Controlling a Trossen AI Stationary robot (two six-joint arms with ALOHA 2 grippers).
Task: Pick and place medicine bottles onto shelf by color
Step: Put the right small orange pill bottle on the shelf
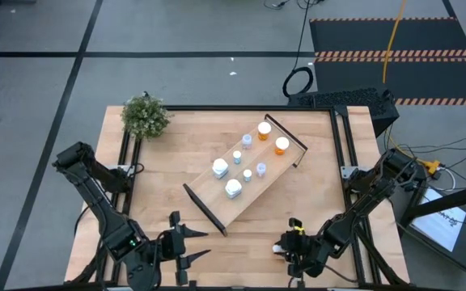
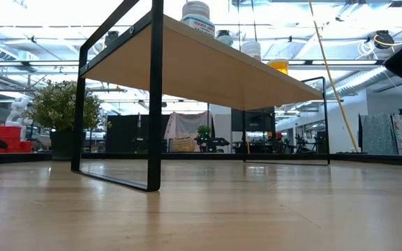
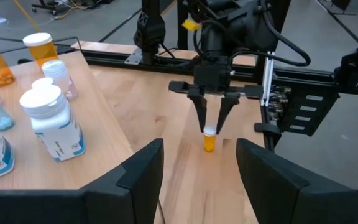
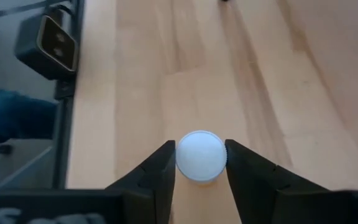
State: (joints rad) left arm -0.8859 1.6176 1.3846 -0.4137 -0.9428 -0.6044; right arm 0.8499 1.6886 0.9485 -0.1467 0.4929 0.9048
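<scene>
Right claw (image 4: 201, 163): closed on orange bottle (image 3: 209, 140) cap, bottle upright on table (image 1: 249, 230) | Left claw (image 3: 199, 169): open, empty, facing it | Shelf (image 1: 217, 202): eight bottles

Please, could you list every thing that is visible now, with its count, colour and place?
table: one, light wood, under everything
shelf: one, light wood with black brackets, mid-table, set at an angle
orange medicine bottles: two, shelf's far right end
pale blue medicine bottles: four, small, along the shelf's middle
white medicine bottles: two, larger, towards the shelf's near end
lone orange medicine bottle: one, white cap, on the table, front right
plant: one, green, far left corner
left tool: open, empty, front left
right tool: shut on the lone orange medicine bottle
</scene>
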